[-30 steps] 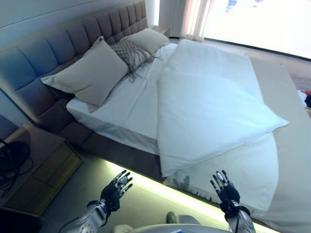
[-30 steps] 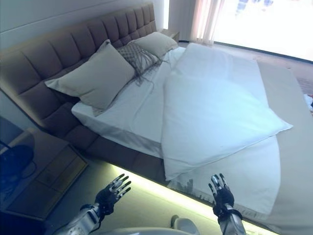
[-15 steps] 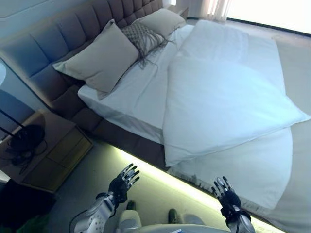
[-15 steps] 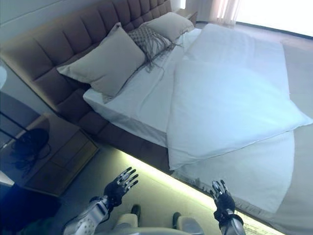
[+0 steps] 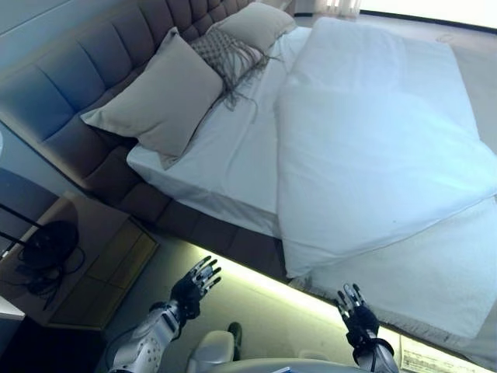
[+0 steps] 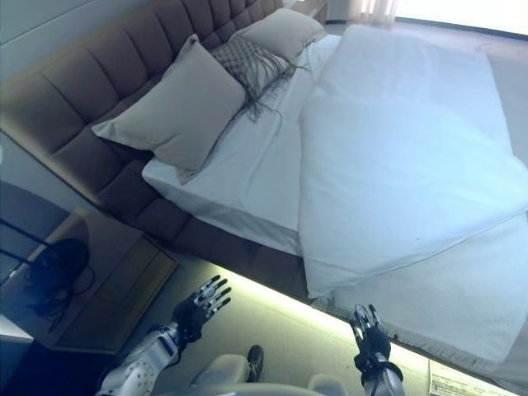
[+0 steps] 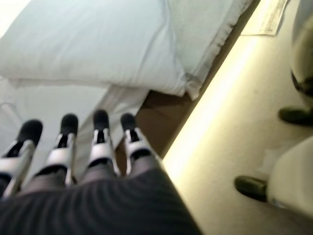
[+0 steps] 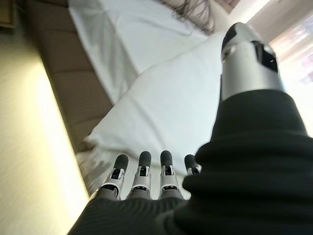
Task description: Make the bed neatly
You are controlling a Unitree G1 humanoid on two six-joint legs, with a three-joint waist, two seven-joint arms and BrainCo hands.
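Note:
A bed with a brown tufted headboard (image 5: 70, 74) carries a white duvet (image 5: 373, 148) folded back across its right part, leaving the white sheet (image 5: 217, 155) bare. Its near corner (image 5: 299, 268) lies at the bed's side edge. Two beige pillows (image 5: 155, 97) and a fringed grey cushion (image 5: 225, 54) lean on the headboard. My left hand (image 5: 194, 286) is open and empty above the floor beside the bed. My right hand (image 5: 353, 315) is open and empty, just short of the duvet's near corner. In the left wrist view my fingers (image 7: 100, 142) point at that corner.
A wooden nightstand (image 5: 85, 264) with a black lamp base and cord (image 5: 46, 245) stands left of the bed. A lit strip (image 5: 264, 284) runs under the bed's side. A fringed beige bedspread (image 5: 435, 287) lies beneath the duvet. A sheet of paper (image 5: 435, 361) lies on the floor.
The camera has shifted, so the bed sits further right and closer. Both hands stay open and low by the bed's side; the right hand is lower.

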